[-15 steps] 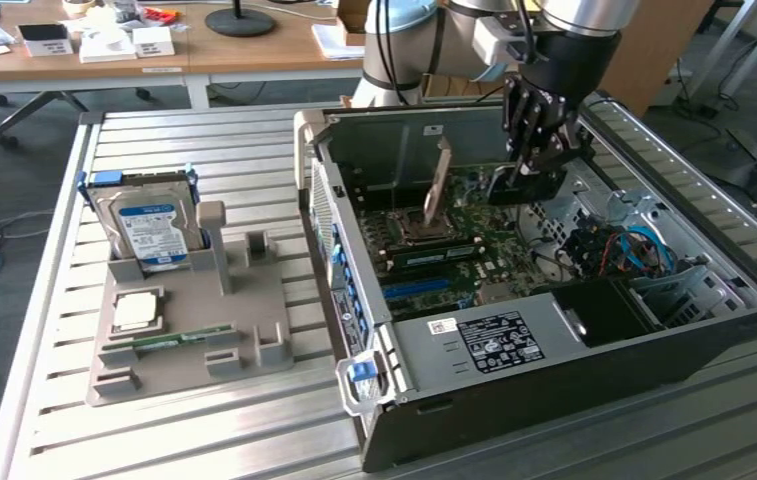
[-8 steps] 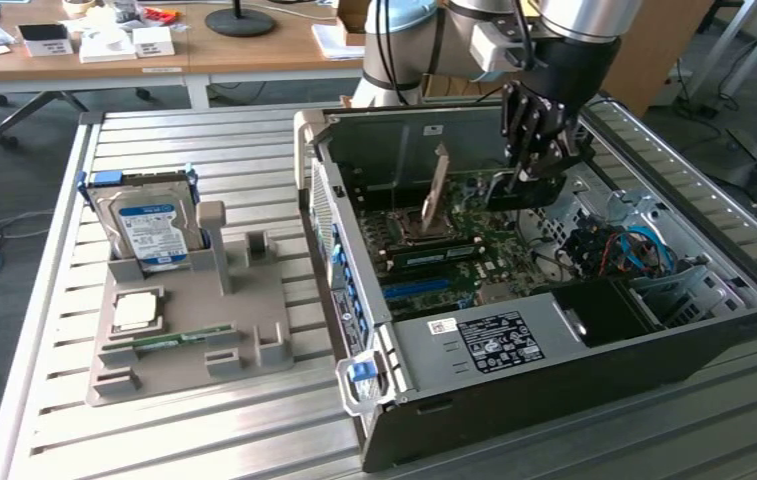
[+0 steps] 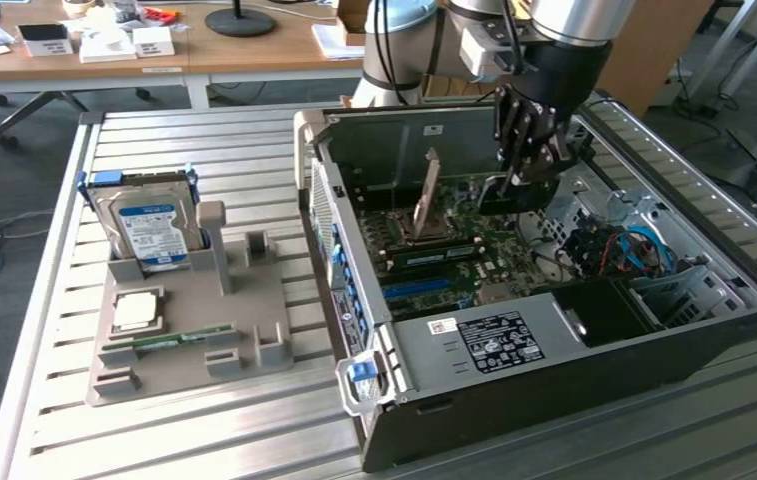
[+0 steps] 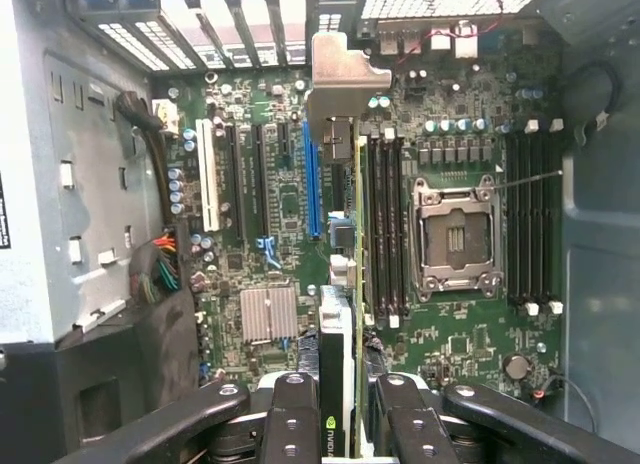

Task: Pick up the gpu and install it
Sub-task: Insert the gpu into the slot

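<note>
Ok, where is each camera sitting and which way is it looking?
Exterior view: off the arm, above the slatted metal table, looking down into the open black computer case; arm and tool show.
Wrist view: on the wrist, looking down at the green motherboard; tool fingers show.
Shared: the black-faced gpu card, held in the tool.

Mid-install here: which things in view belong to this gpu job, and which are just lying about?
In the job: thin black-faced gpu card, gripped edge-on between the fingers; green motherboard; open black computer case holding it.
Lying about: silver blue-labelled hard drive, square silver processor chip and narrow green RAM stick, all on the grey plastic holder beside the case.
</note>
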Robot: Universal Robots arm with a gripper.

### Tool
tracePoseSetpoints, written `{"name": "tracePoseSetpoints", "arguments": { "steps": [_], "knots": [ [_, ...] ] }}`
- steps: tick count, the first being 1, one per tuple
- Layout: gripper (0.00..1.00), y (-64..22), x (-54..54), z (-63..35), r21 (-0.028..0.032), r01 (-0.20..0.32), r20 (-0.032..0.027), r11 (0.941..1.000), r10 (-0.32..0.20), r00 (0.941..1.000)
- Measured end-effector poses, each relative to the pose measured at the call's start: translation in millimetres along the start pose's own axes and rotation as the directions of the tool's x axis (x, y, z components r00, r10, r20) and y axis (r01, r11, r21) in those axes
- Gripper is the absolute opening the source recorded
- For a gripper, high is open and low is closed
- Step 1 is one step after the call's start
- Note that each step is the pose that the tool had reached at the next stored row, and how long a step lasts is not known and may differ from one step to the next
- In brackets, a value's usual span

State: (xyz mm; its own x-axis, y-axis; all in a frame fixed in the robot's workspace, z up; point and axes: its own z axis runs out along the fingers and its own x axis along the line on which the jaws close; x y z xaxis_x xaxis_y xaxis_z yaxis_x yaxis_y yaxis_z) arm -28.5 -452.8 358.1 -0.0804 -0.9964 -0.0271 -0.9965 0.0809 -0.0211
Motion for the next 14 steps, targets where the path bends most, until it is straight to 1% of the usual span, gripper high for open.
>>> {"name": "tracePoseSetpoints", "arguments": {
  "steps": [3, 10, 14],
  "knots": [
    [0.27, 0.3, 2.0, 1.3, 0.0002, -0.001, -0.0001, 1.0000, 0.001, 1.0000],
    [0.27, 2.8, 2.4, 3.4, 0.0003, -0.009, -0.0007, 1.0000, 0.009, 1.0000],
    [0.27, 2.9, 2.4, 3.5, 0.0004, -0.009, -0.0005, 1.0000, 0.009, 1.0000]
  ]
}}
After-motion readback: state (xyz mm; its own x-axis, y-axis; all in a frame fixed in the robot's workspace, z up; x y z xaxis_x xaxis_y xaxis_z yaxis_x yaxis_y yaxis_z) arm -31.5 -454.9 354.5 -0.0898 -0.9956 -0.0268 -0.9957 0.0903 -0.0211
